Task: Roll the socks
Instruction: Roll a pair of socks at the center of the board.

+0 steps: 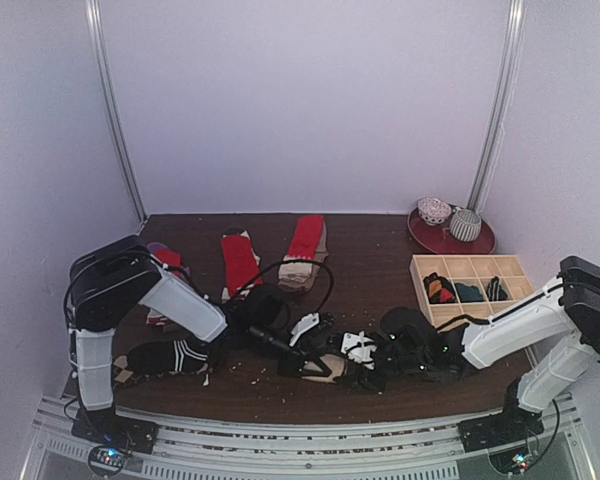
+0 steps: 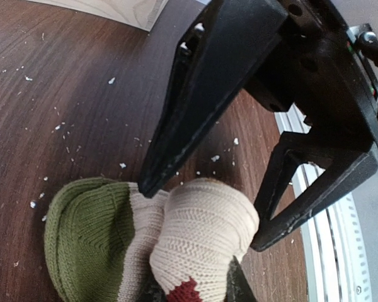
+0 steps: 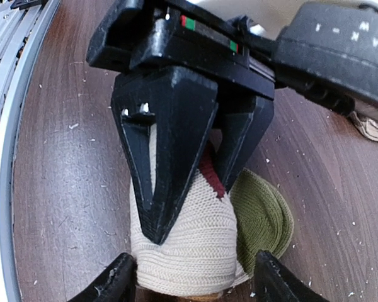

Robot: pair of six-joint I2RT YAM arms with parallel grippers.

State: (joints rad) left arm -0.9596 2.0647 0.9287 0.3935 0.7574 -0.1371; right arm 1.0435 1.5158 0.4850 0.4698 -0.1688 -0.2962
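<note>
Beige knitted sock [image 2: 201, 233] (green toe, half rolled) lies near-to-far on the dark wooden desk [image 2: 63, 94], toe pointing away; left hand [image 3: 189, 214] pinches it, right hand [image 3: 192, 277] spread.

1. A dark wooden counter [image 1: 380, 250] carries everything, and white flecks [image 2: 58, 128] are scattered over it.
2. A pale compartment tray [image 1: 470, 258] sits at the right.
3. Just behind the tray, a red plate [image 1: 430, 238] holds two round things side by side: a patterned ball [image 1: 433, 210] and a grey ribbed ball [image 1: 465, 224].
4. A metal rail [image 1: 310, 440] runs along the counter's near edge.
5. White walls [image 1: 310, 100] stand behind.
</note>
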